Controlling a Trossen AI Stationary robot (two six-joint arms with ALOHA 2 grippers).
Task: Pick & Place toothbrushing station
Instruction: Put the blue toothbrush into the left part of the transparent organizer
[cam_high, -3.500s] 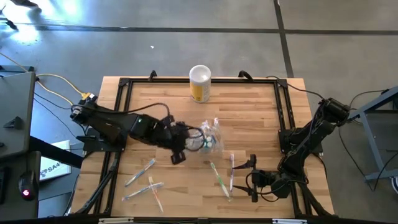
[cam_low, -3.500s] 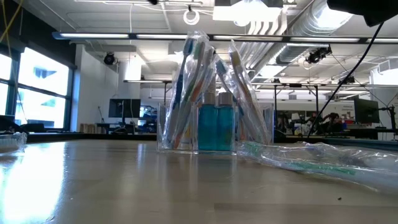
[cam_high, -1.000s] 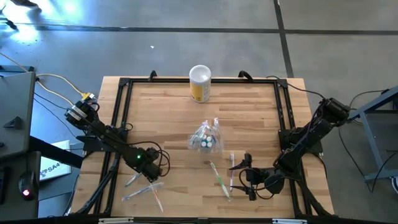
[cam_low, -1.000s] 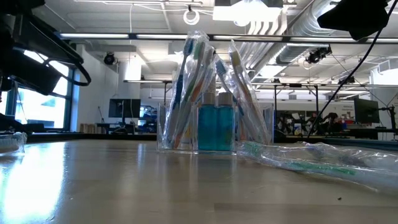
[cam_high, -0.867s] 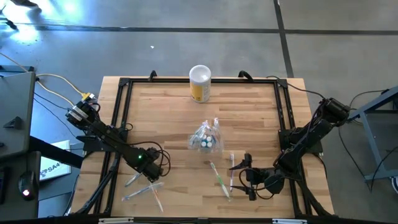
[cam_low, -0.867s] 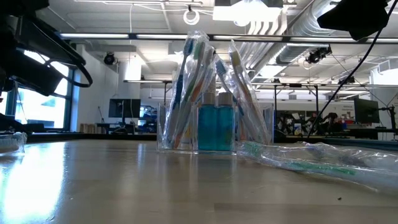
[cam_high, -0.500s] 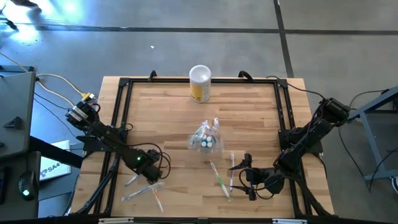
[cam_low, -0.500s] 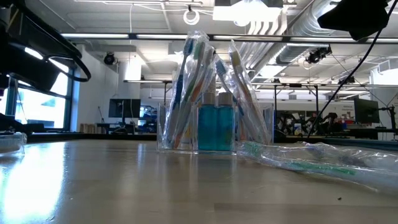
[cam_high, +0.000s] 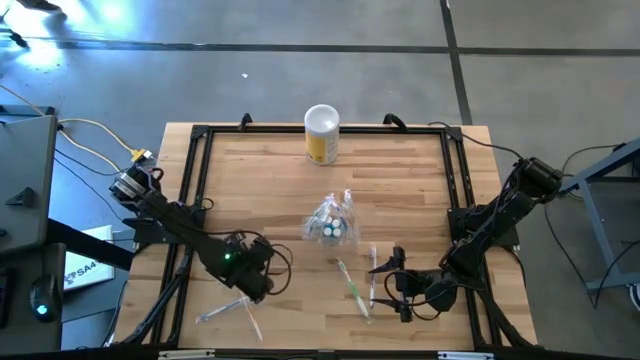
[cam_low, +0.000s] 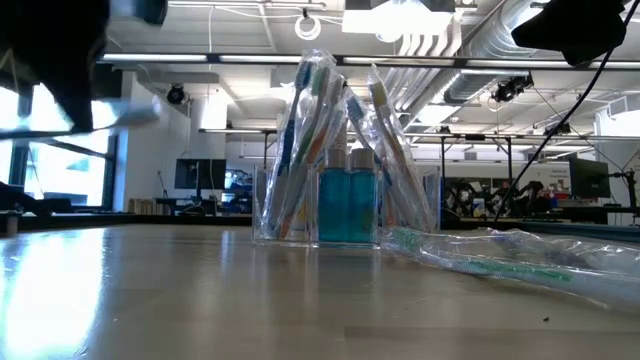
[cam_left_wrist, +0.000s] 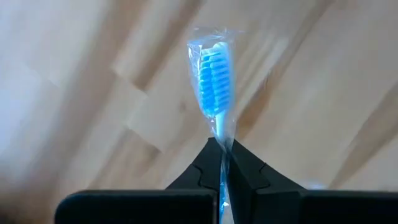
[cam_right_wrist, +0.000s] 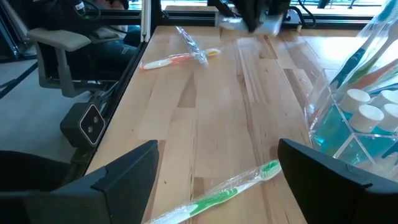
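I see left gripper clamped on a wrapped blue toothbrush over table front-left, clear holder mid-table with brushes and teal tubes, right gripper fingers apart, front-right beside green toothbrush

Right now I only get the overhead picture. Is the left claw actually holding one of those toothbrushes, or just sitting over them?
Observer: Holding one. The left wrist camera shows the left claw shut on a wrapped toothbrush with blue bristles.
Operator: And the other claw?
Observer: The right claw is wide open with nothing in it. A green toothbrush lies just ahead of it.
Operator: Is the holder standing properly?
Observer: Yes. From table height, the clear holder stands upright with the teal tubes inside.
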